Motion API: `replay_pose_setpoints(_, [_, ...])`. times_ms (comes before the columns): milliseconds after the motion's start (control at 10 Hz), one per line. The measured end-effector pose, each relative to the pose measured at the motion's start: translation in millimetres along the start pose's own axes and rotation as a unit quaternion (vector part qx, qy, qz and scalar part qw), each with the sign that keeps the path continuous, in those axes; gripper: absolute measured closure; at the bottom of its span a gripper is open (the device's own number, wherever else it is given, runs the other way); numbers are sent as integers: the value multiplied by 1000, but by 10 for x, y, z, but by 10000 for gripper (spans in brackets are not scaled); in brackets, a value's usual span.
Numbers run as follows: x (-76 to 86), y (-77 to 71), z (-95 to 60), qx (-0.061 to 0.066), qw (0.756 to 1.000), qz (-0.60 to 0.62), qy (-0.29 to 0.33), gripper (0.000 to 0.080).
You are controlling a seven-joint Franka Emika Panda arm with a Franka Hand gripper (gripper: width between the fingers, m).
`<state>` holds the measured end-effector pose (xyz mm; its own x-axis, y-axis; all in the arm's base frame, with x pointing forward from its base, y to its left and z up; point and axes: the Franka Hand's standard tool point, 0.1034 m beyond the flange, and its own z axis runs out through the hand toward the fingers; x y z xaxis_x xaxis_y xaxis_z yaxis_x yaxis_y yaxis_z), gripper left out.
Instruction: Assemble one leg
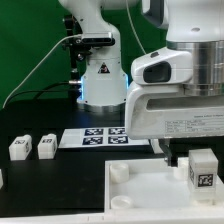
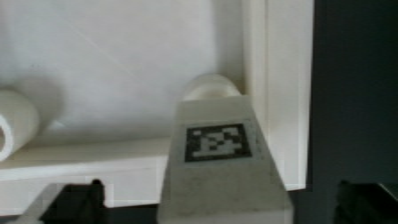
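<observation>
A white leg [image 1: 203, 172] with a square tag on its face stands upright on the large white tray-like piece [image 1: 150, 195], at the exterior view's right. In the wrist view the leg [image 2: 217, 150] runs down to a round corner socket [image 2: 214, 88]. My gripper [image 1: 200, 160] is directly over it. Its dark fingertips [image 2: 71, 200] flank the leg with a visible gap on each side, so the gripper [image 2: 217, 208] is open around the leg. Two more legs [image 1: 19, 148] [image 1: 46, 147] lie on the black table at the left.
The marker board [image 1: 105, 137] lies behind the tray-like piece. Another corner socket [image 1: 120, 172] rises at that piece's left corner and also shows in the wrist view [image 2: 15, 120]. The robot base [image 1: 98, 75] stands at the back, with cables beside it.
</observation>
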<state>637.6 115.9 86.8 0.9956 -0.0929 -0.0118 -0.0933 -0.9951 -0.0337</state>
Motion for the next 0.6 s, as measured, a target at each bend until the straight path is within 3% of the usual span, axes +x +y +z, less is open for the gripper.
replay_pose_setpoints(100, [-1, -1, 1, 0, 1000, 23, 0, 289])
replay_pose_setpoints(200, [0, 1, 2, 0, 1000, 26, 0, 289])
replay_pose_setpoints(300, [-2, -2, 3, 0, 998, 57, 0, 429])
replay_pose_setpoints(400, [-3, -5, 3, 1, 995, 99, 0, 508])
replay_pose_setpoints(600, [-4, -3, 6, 3, 981, 193, -1, 508])
